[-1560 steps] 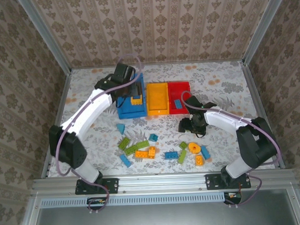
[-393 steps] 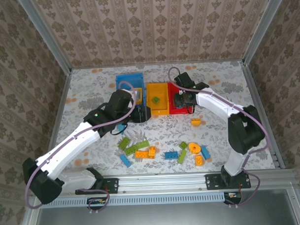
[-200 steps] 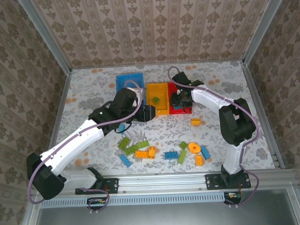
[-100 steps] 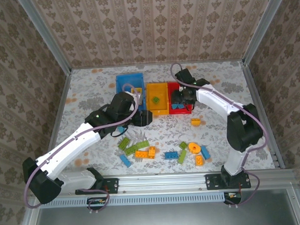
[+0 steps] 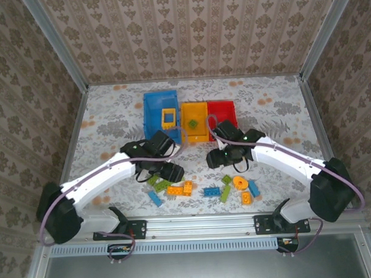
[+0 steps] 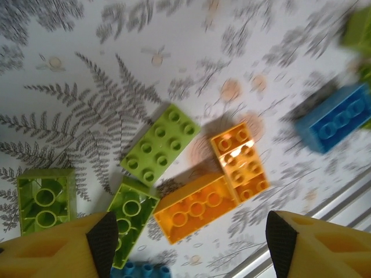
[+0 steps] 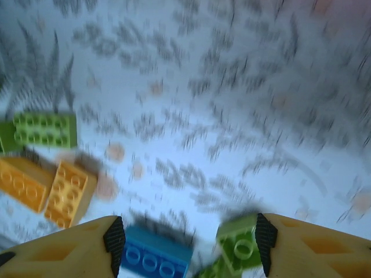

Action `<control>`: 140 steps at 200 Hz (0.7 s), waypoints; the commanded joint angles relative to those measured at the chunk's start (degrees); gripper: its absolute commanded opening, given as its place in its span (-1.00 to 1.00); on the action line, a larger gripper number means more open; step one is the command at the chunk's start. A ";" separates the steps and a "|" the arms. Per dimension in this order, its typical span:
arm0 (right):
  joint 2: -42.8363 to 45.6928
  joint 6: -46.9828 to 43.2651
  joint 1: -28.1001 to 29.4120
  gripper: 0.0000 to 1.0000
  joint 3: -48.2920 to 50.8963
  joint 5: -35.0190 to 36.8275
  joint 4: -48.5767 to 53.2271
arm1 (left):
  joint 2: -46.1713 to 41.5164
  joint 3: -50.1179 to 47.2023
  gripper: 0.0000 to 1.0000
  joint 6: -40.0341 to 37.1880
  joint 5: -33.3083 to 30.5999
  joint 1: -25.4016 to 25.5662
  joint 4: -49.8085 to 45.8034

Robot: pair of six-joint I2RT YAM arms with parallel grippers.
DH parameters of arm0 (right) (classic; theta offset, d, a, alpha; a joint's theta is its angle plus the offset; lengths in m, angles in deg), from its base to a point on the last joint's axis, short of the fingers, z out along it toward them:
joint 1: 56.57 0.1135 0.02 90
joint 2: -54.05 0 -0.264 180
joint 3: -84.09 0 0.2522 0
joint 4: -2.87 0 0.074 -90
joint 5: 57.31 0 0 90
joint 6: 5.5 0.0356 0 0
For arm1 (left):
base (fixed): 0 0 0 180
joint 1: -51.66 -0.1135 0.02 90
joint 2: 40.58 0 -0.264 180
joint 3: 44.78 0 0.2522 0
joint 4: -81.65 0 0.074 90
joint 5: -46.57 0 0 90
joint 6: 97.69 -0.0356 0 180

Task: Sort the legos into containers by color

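Three containers stand side by side at the back: a blue bin holding a yellow square frame, an orange-yellow bin holding a green brick, and a red bin. Loose legos lie near the front edge. My left gripper hangs open over an orange brick, a second orange brick and green bricks. My right gripper is open above a blue brick and a green brick. Neither holds anything.
More legos lie to the right: a round orange piece, a blue brick and an orange brick. The metal front rail runs just in front of the pile. The right wrist view is blurred.
Both arms have swung back from the bins toward the pile near the front edge. The left gripper has opened wider.
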 commanded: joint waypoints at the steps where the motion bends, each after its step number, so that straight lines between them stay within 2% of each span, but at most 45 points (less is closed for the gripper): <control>1: 4.97 3.92 0.21 0.35 2.69 -5.94 -1.43 | 5.37 3.26 0.44 -8.95 -1.19 0.47 -4.83; 41: 8.74 4.34 0.17 0.45 5.24 -13.10 -2.84 | 12.72 6.11 0.44 -13.76 -3.98 2.12 -5.65; 92: 10.77 5.18 0.21 0.47 5.95 -13.61 -2.36 | 18.90 8.21 0.43 -15.11 -6.96 2.46 -5.66; 140: 10.86 6.36 0.21 0.48 6.98 -13.82 -3.48 | 23.14 9.68 0.44 -16.41 -6.96 2.54 -5.29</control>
